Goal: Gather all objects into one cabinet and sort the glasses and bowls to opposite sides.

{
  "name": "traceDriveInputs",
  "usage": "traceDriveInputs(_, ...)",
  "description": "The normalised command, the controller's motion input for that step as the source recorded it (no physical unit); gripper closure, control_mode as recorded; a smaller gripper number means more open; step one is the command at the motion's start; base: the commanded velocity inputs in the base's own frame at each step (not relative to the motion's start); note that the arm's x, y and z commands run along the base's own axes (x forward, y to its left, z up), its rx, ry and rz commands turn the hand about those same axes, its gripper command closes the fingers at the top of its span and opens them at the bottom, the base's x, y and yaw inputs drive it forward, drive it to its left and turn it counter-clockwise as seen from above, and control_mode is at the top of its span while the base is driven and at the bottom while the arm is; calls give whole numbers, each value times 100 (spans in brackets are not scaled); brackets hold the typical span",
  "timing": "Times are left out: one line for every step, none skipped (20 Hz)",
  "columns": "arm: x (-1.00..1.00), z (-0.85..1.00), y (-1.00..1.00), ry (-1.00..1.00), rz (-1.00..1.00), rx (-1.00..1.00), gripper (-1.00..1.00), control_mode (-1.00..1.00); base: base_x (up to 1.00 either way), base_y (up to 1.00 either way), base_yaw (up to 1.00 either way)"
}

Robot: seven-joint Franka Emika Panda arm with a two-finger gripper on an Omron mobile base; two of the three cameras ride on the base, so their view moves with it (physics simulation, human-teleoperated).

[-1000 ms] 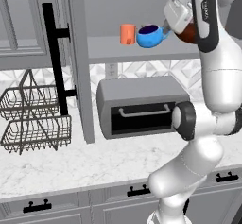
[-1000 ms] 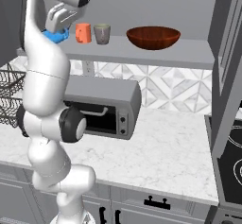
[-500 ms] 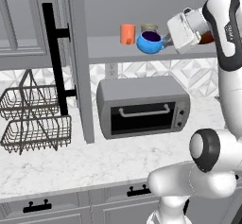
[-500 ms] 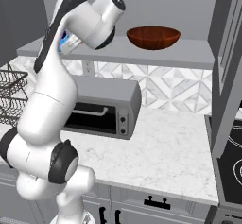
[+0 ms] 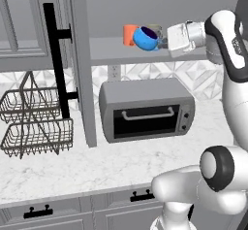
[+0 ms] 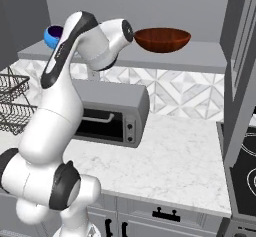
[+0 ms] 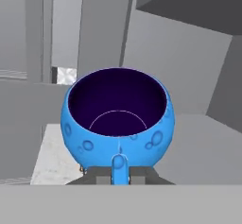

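Left base view: marble desk [image 5: 72, 168] carries toaster oven [image 5: 145, 108]; above it, cabinet shelf [image 5: 111, 50].

Right base view: red-brown bowl [image 6: 162, 39] on shelf, right of oven.

Hand view: blue mug [image 7: 117, 116], glossy, dimpled, dark inside; end effector [image 7: 120, 170] pinching its handle above the shelf.

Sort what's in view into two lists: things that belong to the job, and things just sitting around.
Job:
blue mug, held in the shut hand
orange cup
red-brown bowl
cabinet shelf
cabinet door

Lying about:
toaster oven
wire baskets
stove
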Motion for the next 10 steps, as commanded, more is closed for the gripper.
traceDriveInputs(-16, 24, 64, 17, 0, -3, 100, -100, 0, 0, 0)
traceDriveInputs(-2, 41, 72, 4, 0, -12, 100, -100, 0, 0, 0)
traceDriveInputs(0, 34, 79, 1, 0, -16, 100, -100, 0, 0, 0)
traceDriveInputs(0, 31, 71, 2, 0, -18, 100, -100, 0, 0, 0)
traceDriveInputs(0, 36, 64, 0, 0, -16, 100, -100, 0, 0, 0)
traceDriveInputs(0, 52, 62, 0, 0, -10, 100, -100, 0, 0, 0)
traceDriveInputs(15, 67, 56, 0, 0, -5, 100, -100, 0, 0, 0)
traceDriveInputs(43, 66, 40, 0, -4, -7, 100, -100, 0, 0, 0)
traceDriveInputs(54, 56, 29, 0, -4, -8, 100, -100, 0, 0, 0)
traceDriveInputs(59, 32, 8, 1, -5, -16, 100, -100, 0, 0, 0)
